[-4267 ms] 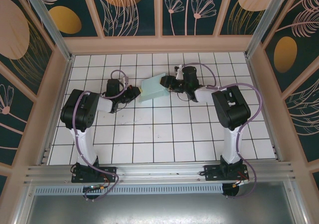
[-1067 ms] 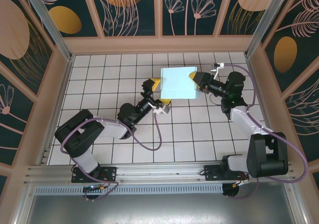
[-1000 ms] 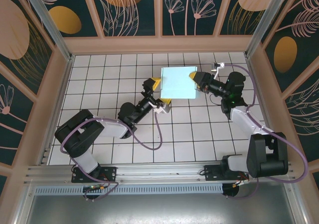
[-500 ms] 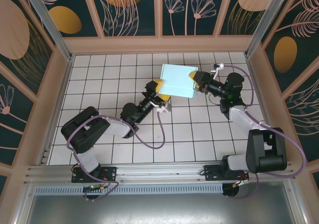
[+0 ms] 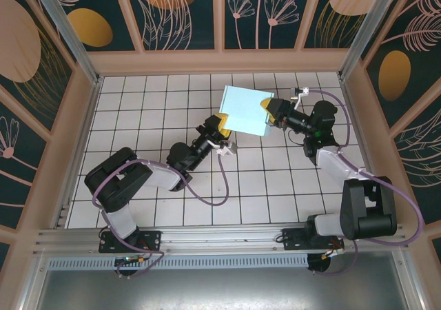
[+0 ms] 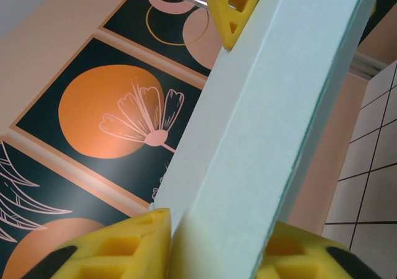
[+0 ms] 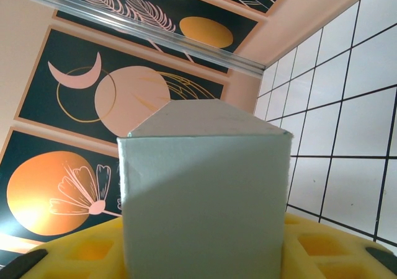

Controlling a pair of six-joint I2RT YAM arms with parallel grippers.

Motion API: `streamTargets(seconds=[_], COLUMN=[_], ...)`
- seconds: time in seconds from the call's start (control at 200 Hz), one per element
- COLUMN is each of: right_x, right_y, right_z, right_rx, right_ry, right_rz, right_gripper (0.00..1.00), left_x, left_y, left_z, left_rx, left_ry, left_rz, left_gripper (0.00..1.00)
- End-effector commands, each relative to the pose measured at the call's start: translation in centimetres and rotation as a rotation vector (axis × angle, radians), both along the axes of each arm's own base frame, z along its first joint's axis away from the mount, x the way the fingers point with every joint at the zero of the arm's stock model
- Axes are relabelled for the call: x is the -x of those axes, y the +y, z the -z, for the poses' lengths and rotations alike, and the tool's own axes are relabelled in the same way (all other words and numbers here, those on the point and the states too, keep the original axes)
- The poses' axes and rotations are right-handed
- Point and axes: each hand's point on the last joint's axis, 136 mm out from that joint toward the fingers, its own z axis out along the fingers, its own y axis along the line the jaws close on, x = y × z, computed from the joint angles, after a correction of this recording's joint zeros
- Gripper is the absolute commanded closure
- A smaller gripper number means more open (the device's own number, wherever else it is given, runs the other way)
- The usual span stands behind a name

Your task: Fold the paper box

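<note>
The paper box hangs in the air over the far half of the tiled worktop, carried between the two arms and touching no tile. The left gripper has the near-left corner: in its wrist view the yellow fingers sit against both faces of the card with no gap showing, so it looks clamped on. The right gripper pinches the opposite edge, with the card filling the space between its pads.

As for progress, the box looks folded, at or near the end. It reads as a shallow blue slab with one narrow side panel showing, so the body seems squared up, not lying flat. A closed end is visible between the right gripper's fingers. What seems left is setting it down and letting go.
</note>
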Motion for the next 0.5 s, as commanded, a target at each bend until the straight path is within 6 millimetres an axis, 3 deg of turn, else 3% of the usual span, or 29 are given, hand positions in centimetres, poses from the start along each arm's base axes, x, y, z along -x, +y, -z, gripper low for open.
streamTargets(seconds=[0.0,0.16,0.38,0.495], right_x=[0.9,0.9,0.5,-0.1], right_y=[0.9,1.0,0.6,-0.2], right_z=[-0.3,-0.3,-0.9,-0.2], right_rx=[0.003,0.009,0.047,0.091], right_ry=[-0.027,-0.034,-0.094,-0.086], right_rz=[-0.056,-0.056,-0.019,0.028], right_gripper=[0.53,0.51,0.16,0.09], left_x=[0.0,-0.1,-0.8,-1.3], left_y=[0.7,0.8,0.7,0.7], left_z=[-1.6,-1.6,-0.6,1.3], left_rx=[0.052,0.053,0.070,0.048], left_ry=[-0.035,-0.029,0.097,0.178], left_rz=[-0.023,-0.026,-0.018,-0.032], left_gripper=[0.75,0.76,0.77,0.77])
